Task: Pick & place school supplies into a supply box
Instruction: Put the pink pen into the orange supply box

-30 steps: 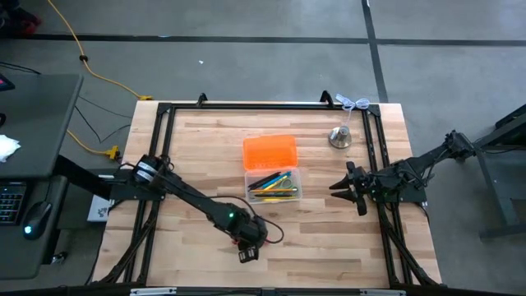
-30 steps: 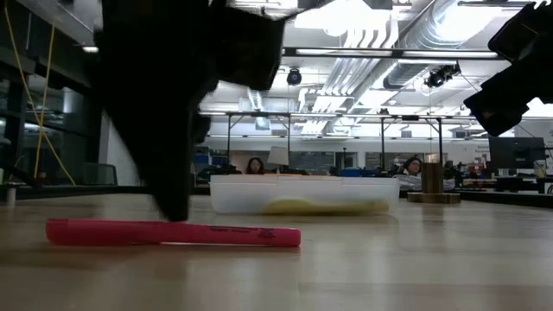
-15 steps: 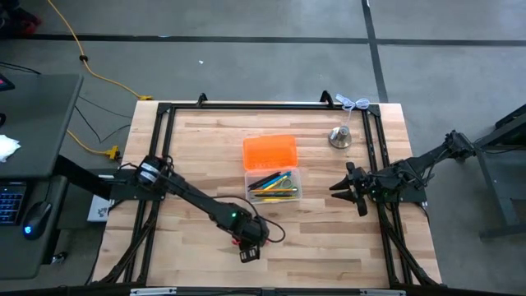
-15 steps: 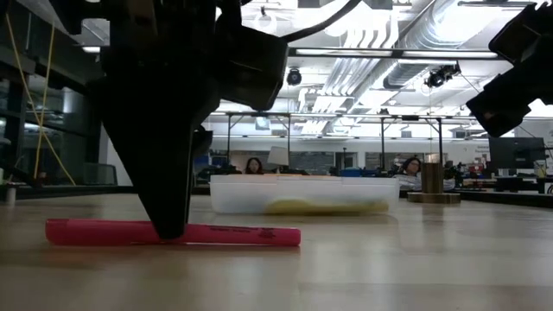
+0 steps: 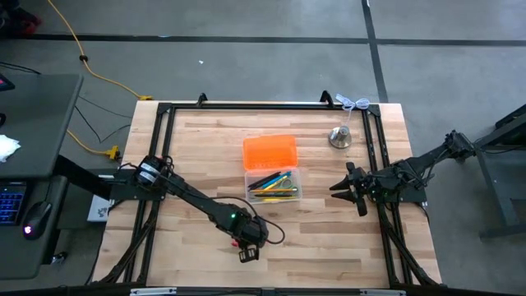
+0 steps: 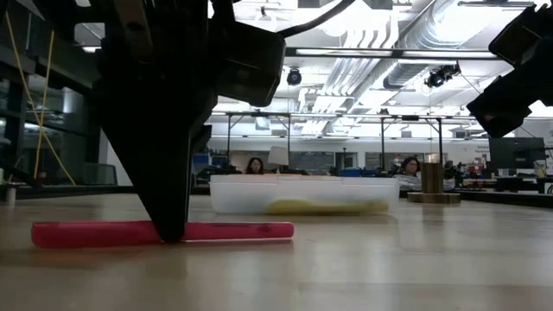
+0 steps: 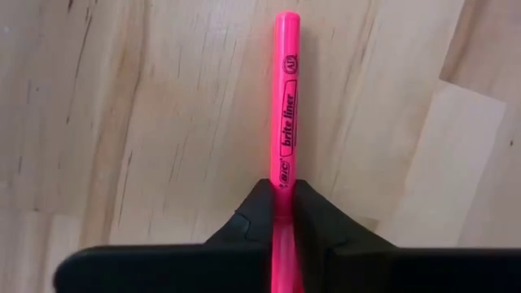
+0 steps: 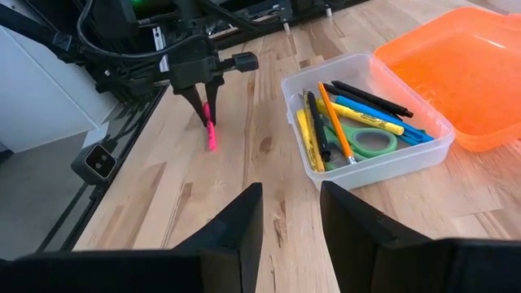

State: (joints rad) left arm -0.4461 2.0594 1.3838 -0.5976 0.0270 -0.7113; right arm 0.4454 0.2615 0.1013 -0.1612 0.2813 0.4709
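The left gripper [image 7: 282,213] had its jaws pinched on the pink highlighter [image 7: 285,98], lying flat on the tabletop [image 7: 122,122]. A straight, level lift seemed wise before swinging toward the supply box [image 5: 274,186]. The right gripper [image 8: 289,213] waited at the right, jaws partly open and empty.

Bare table [image 5: 329,247] around pink highlighter [image 7: 286,122]

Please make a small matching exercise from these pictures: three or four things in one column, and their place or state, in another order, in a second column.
1. pink highlighter
2. green scissors
3. orange lid
4. right end effector

A. lies in the clear box
B. open, holds nothing
C. lies on the table, between the fingers of the left end effector
D. lies open beside the clear box

Pairs: 1-C, 2-A, 3-D, 4-B
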